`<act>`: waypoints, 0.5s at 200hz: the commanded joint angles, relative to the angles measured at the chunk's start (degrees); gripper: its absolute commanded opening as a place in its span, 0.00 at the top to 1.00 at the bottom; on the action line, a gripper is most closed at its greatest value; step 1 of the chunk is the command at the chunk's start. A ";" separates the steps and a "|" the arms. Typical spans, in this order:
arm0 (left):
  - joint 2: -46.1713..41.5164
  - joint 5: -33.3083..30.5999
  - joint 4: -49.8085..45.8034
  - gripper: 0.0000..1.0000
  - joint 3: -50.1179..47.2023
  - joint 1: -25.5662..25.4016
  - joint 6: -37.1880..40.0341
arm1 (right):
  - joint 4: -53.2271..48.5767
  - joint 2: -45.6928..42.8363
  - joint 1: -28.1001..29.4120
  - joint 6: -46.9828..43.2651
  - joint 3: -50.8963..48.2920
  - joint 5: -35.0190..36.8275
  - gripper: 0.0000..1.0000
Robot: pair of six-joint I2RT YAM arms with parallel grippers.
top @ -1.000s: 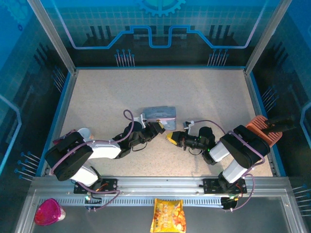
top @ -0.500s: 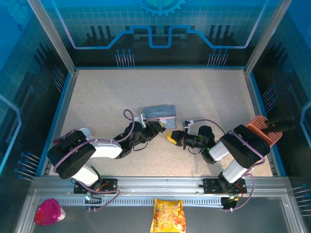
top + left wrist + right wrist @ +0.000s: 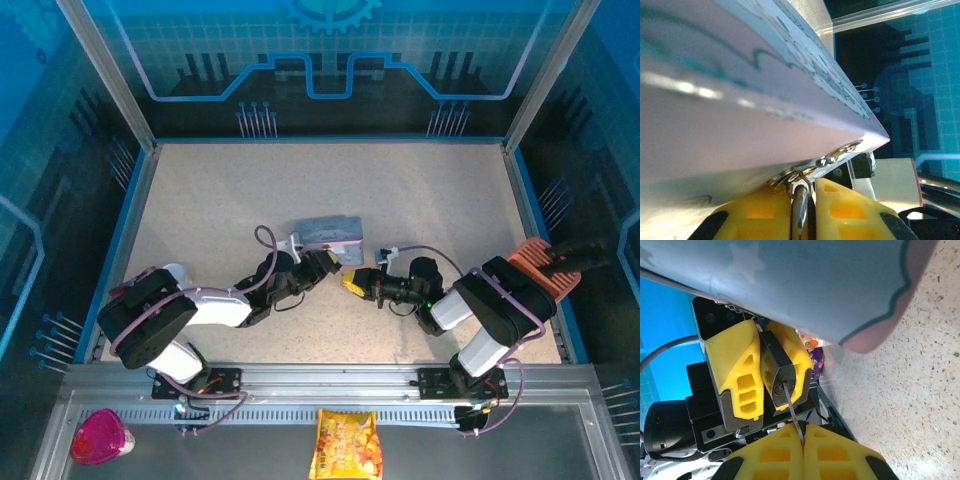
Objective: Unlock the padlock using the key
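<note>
The small dark padlock (image 3: pixel 779 371) sits clamped between the yellow fingers (image 3: pixel 737 371) of my left gripper (image 3: pixel 325 264). In the left wrist view its silvery shackle (image 3: pixel 800 197) rises between those fingers (image 3: pixel 850 210) and hooks into the clasp rings of the pale blue tin (image 3: pixel 740 100). My right gripper (image 3: pixel 802 432) is shut on the thin grey key (image 3: pixel 793 412). The key's tip rests in the keyhole on the padlock's end face. From above, the right gripper (image 3: pixel 352 282) faces the left one just in front of the tin (image 3: pixel 328 234).
An orange rack (image 3: pixel 545 268) stands by the right wall, behind the right arm. A pink cup (image 3: pixel 100 436) and a yellow snack bag (image 3: pixel 346 445) lie on the near rail outside the table. Glass walls enclose the speckled table (image 3: pixel 330 180).
The left arm's rear links have shifted slightly. Both grippers, the padlock and the key stay where they were.
</note>
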 commanded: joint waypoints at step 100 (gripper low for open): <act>0.61 16.49 10.42 1.00 2.69 -7.66 2.96 | 5.05 -0.69 -3.96 1.32 4.15 6.74 1.00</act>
